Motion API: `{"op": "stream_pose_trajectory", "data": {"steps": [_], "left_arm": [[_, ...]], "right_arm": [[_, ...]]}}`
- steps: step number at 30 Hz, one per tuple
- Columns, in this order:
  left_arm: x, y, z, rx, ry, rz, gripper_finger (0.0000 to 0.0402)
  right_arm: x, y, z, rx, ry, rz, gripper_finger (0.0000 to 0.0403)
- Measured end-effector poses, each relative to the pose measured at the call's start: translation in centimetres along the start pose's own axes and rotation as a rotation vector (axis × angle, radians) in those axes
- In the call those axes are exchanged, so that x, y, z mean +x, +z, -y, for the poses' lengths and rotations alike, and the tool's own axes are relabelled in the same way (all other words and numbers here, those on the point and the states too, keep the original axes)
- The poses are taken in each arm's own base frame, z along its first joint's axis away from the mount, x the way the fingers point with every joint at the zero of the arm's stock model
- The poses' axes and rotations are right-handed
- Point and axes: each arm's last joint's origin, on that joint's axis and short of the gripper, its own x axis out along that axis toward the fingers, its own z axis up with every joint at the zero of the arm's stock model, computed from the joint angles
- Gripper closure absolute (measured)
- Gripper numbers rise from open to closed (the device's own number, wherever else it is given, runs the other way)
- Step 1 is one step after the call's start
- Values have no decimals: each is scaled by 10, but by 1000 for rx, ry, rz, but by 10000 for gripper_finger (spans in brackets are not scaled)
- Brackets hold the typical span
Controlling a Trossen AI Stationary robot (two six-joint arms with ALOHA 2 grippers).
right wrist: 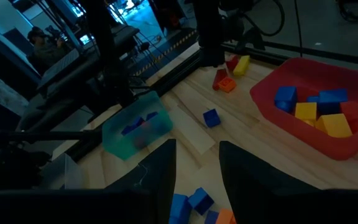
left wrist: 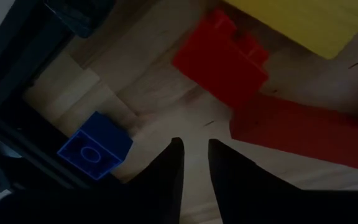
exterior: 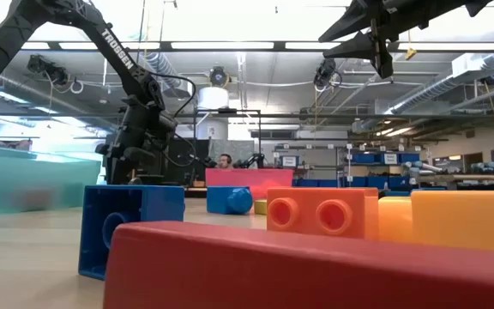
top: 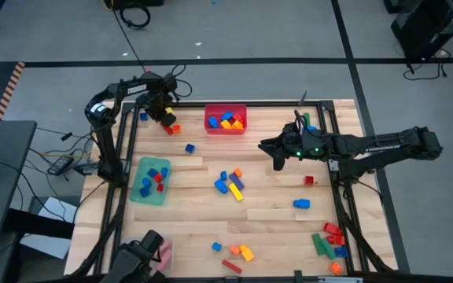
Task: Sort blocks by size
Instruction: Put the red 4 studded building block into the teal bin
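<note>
**Clerk:** Red long bar, item under entry. Location?

**Keeper:** Far left corner of the surface, flat on the wood. Touching a shorter red brick, with a yellow block just beyond. Small blue cube apart from them, near the frame rail.

**Clerk:** Orientation?

**Keeper:** Long axis level with the wood and running crosswise to the left pincer's reach, one end close ahead of the fingertips. Stud side not legible.

**Clerk:** Pincers?

**Keeper:** Left pincer low over that corner, tips only narrowly apart, bare wood between, nothing held. Right pincer raised near mid-surface, fingers apart, empty, waiting.

**Clerk:** Hazards, as judged?

**Keeper:** Gap likely too slim to straddle the bar: risk of landing on top, or of pushing it along instead of gripping. Neighbours packed tight: risk of catching the short brick as well, or of scattering the cluster. End-on hold on a long piece: likely swing or slip on lifting. Wrong-bin risk between red bin and green bin if two sizes lifted together.
</note>
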Motion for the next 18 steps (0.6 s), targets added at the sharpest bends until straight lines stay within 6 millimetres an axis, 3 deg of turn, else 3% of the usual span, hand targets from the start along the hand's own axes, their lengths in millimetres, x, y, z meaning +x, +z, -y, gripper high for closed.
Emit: {"op": "stream_pose_trajectory", "data": {"steps": [9, 18], "left_arm": [[0, -1, 0, -22, -1, -9, 314], [0, -1, 0, -24, -1, -11, 242]], "right_arm": [[0, 0, 0, 0, 0, 0, 266], [0, 0, 0, 0, 0, 0, 266]]}}
